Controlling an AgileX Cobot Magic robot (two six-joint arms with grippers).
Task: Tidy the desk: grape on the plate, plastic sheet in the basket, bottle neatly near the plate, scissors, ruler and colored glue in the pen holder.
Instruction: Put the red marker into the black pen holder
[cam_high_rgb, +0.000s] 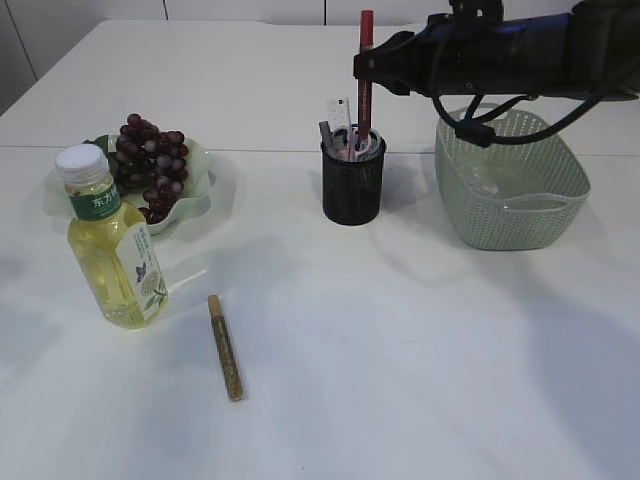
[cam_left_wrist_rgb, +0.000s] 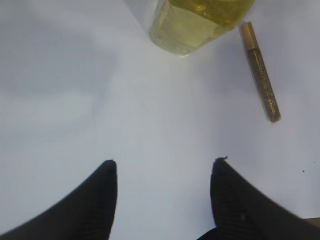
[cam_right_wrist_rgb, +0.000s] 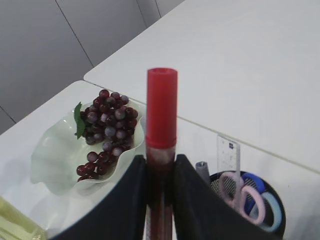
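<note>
Red glue tube (cam_right_wrist_rgb: 161, 150), clenched upright by the right gripper (cam_right_wrist_rgb: 160, 192) above the pen holder (cam_high_rgb: 352, 180), could snag on the scissors (cam_right_wrist_rgb: 245, 197) and ruler (cam_right_wrist_rgb: 228, 155) inside, while the left gripper (cam_left_wrist_rgb: 162, 200) idles released

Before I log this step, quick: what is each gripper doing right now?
Left gripper: open, empty, above bare table near the gold glitter glue tube.
Right gripper: shut on the red glue tube, upright above the pen holder.
</note>
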